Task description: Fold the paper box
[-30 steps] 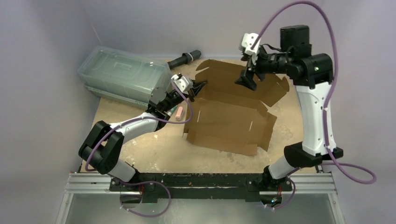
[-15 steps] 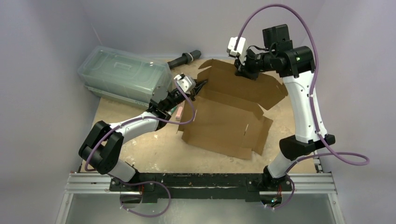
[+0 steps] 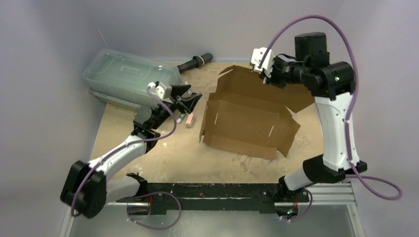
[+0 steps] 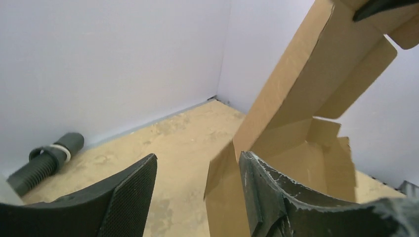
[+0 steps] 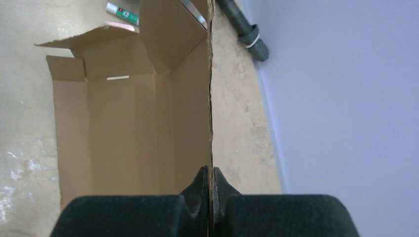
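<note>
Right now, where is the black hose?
Top view: the black hose lies by the back wall, between the clear plastic container and the paper box.

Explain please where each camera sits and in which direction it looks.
Top external: above, behind the bases; looks down on the table and paper box; both arms show.
Left wrist: on the left arm; looks past its open left fingers toward the box's raised flap and far wall.
Right wrist: looks along the flap's edge, pinched by the right fingers.
Shared: both wrist views show the box and black hose.
</note>
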Controlling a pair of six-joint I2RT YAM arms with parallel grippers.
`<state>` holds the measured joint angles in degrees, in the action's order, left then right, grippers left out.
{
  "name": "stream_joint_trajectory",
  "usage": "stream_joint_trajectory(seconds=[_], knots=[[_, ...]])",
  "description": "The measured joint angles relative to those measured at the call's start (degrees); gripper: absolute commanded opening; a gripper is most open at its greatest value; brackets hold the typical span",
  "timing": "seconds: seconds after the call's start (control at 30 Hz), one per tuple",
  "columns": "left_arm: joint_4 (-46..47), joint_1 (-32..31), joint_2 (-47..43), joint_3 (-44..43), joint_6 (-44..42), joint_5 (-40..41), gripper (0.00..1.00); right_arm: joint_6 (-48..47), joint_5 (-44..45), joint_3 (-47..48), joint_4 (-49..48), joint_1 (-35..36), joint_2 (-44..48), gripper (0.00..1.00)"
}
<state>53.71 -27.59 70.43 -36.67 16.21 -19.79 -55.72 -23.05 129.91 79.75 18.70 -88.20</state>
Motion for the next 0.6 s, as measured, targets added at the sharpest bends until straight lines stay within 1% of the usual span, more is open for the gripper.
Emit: stream_joint_trajectory(seconds=[0.1,0.2,0.27,0.33,0.47,0.53,0.6], knots=[[-5.6,0.7,-9.1,5.1,2.1,2.4,0.62,-1.9,0.0,0.0,0.0,0.0,3.1,0.00],[-9.6,0.5,-15.7,10.3,2.8,5.5,0.62,-3.3,0.0,0.4,0.1,0.0,4.6,0.00],[-10.3,0.5,-17.9,14.0,3.2,6.7,0.62,-4.0,0.0,1.6,0.2,0.0,4.2,0.00],[-11.2,0.5,-17.7,16.3,3.2,7.1,0.62,-5.0,0.0,3.2,0.1,0.0,3.3,0.00],[-11.1,0.5,-11.8,17.2,2.9,7.0,0.63,-7.6,-0.6,2.0,-0.3,0.0,3.6,0.00],[-9.1,0.5,-8.5,17.7,3.4,7.0,0.65,-9.0,-1.2,-2.2,-1.2,0.1,5.7,0.00],[-6.5,0.4,-5.5,18.3,4.3,6.6,0.66,-10.2,-2.2,-9.4,-2.3,0.3,9.4,0.00]])
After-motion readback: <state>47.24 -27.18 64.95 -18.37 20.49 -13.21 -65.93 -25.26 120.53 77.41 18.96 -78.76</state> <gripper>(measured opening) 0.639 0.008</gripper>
